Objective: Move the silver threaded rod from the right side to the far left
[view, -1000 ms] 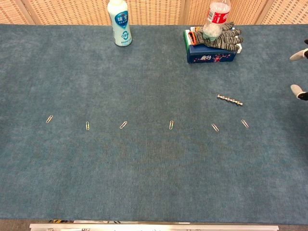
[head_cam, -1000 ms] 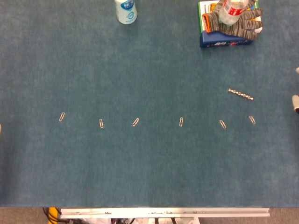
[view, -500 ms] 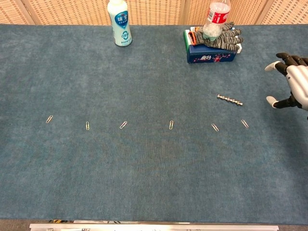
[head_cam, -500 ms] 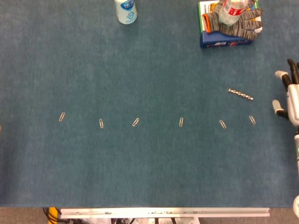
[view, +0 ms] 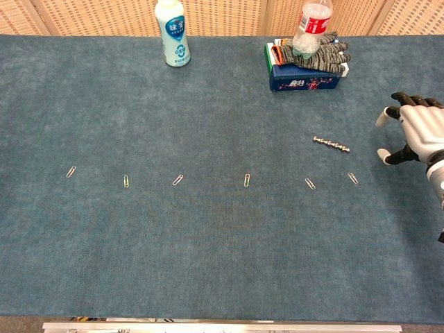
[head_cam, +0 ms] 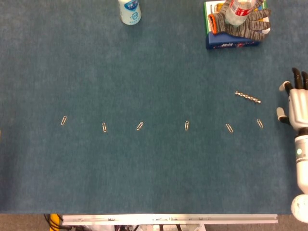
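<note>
Blue felt table (head_cam: pixel 144 183): threaded rod (head_cam: pixel 248 97), empty spread right robot hand (head_cam: pixel 294 103) nearby.

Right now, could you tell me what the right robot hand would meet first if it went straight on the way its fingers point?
Probably nothing: the right robot hand points up-table, beside the silver threaded rod.

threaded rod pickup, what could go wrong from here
1. The silver threaded rod is thin and lies flat on the cloth, so the open right hand beside it may fail to pinch it or may roll it away.
2. Two paper clips lie just in front of the rod; fingers reaching low could drag them along.
</note>
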